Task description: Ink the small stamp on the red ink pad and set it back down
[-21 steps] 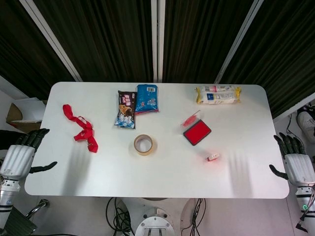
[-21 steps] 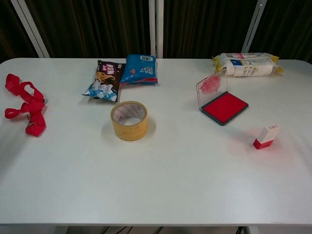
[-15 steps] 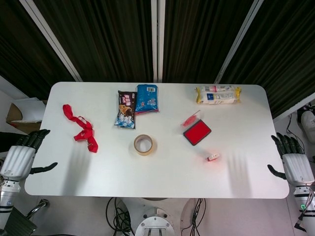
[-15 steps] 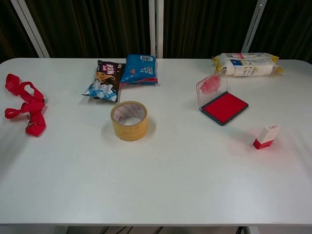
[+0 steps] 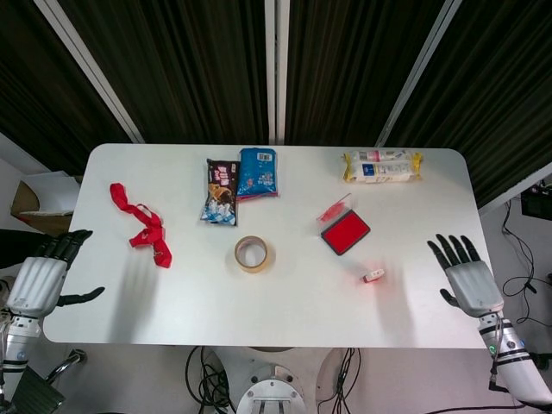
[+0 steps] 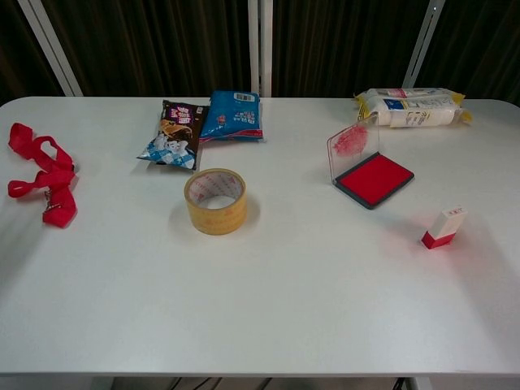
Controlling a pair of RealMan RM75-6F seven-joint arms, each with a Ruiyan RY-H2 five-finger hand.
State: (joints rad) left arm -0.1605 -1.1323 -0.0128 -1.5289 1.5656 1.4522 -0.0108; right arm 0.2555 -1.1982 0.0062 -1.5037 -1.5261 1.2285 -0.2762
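- My left hand (image 5: 36,280) shows only in the head view, beside the table's (image 5: 285,297) left edge, fingers spread and holding nothing.
- The red ribbon (image 5: 141,226) lies near that left edge; the chest view (image 6: 39,184) shows its loops more plainly.
- 2 snack packets (image 5: 239,185) lie side by side toward the far edge, with a tape roll (image 5: 251,254) nearer me, standing apart from them.
- The red ink pad (image 5: 345,231) lies open right of centre. Both views show its clear lid standing upright, smeared red.
- The small stamp (image 5: 373,276) rests on the table just nearer me and right of the pad, apart from it. From above it is a small blur; the chest view (image 6: 444,228) shows a white body on a red base.
- A wipes pack (image 5: 382,166) lies at the far right.
- My right hand (image 5: 463,275) hovers over the table's right edge, wide open and holding nothing; the chest view does not show it.
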